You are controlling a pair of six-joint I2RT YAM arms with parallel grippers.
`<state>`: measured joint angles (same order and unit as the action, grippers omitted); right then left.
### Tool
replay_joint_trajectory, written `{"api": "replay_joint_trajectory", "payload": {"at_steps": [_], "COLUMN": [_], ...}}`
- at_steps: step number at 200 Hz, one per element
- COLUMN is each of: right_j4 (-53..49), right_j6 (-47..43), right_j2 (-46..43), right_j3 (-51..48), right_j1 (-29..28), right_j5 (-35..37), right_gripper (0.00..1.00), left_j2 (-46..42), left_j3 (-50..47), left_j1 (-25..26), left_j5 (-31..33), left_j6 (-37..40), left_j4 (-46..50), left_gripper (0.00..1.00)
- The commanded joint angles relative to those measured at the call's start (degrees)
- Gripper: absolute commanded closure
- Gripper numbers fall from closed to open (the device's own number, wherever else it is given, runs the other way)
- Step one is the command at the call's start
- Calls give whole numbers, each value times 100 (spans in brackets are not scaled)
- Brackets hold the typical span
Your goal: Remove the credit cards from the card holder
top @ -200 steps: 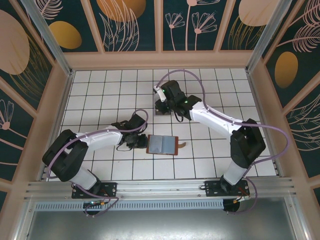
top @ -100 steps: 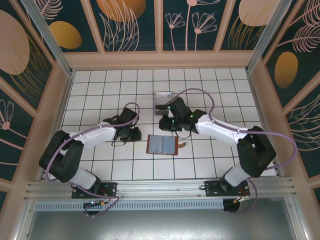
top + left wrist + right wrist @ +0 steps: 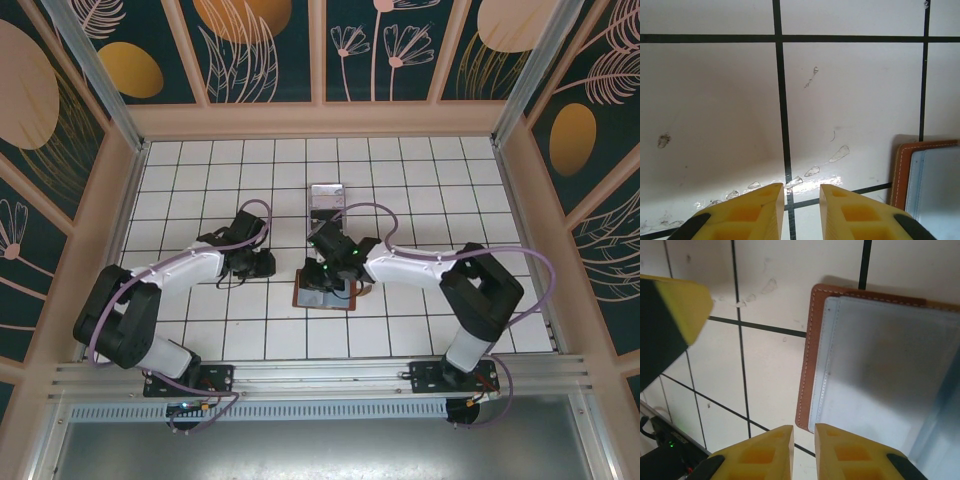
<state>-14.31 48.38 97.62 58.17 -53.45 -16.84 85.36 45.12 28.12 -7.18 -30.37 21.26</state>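
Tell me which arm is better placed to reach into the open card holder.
Right. The right claw hovers right at the open card holder, fingertips beside its stitched edge. The left claw sits off to the side, over bare tiles.

Clear plastic box (image 3: 327, 197) sits on white tiled tabletop (image 3: 200, 170), contents too small to make out. Behind box: wood-framed wall panels (image 3: 260, 40), dark teal, orange blobs, pale leaf drawings. Well in front of box: aluminium rail (image 3: 320, 375) along near edge. Tiles kinda scuffed, brownish smudge (image 3: 662, 140).
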Motion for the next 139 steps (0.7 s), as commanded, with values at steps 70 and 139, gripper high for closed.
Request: {"api": "replay_joint_trajectory", "payload": {"at_steps": [70, 139], "right_j4": [17, -665], "right_j6": [167, 101], "right_j2": [756, 928], "right_j3": [648, 717], "right_j1": [-98, -113], "right_j5": [-36, 401], "right_gripper": [76, 72], "left_j2": [-130, -72], "left_j3": [-91, -79], "left_j1": [-26, -28], "left_j5": [-15, -93], "left_j6": [157, 186], "left_j4": [12, -25], "left_gripper": [73, 74]}}
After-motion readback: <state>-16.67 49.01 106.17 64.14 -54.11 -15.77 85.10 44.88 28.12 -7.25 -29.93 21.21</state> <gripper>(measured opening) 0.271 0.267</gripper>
